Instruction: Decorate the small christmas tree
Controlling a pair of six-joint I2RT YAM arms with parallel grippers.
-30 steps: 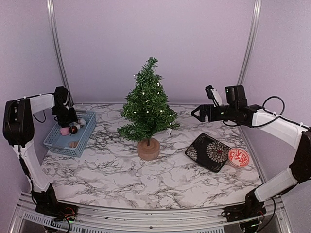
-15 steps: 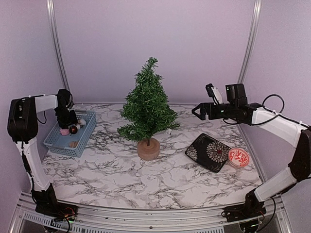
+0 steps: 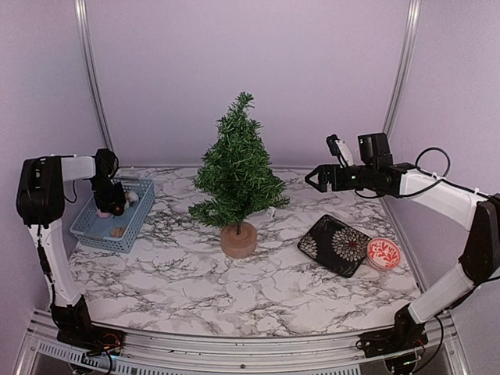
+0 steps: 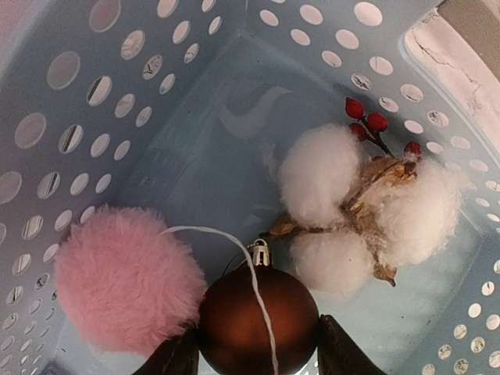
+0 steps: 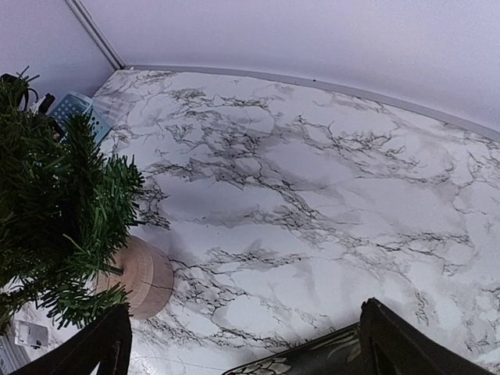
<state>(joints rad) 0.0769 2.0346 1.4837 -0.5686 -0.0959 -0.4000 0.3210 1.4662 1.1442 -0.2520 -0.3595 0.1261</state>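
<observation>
Left pincer (image 4: 250, 353) part open around a brown bauble (image 4: 248, 320) inside the blue basket (image 4: 195, 117); right pincer (image 3: 314, 178) wide apart, aloft right of the small christmas tree (image 3: 237, 168), which stands mid-worktop (image 3: 234, 289)

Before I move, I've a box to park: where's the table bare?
Bare marble: the near edge in front of the small christmas tree, and between tree and blue basket. Crowded: the right, with black tray and red dish; the basket, where the left gripper reaches for a bauble.
</observation>
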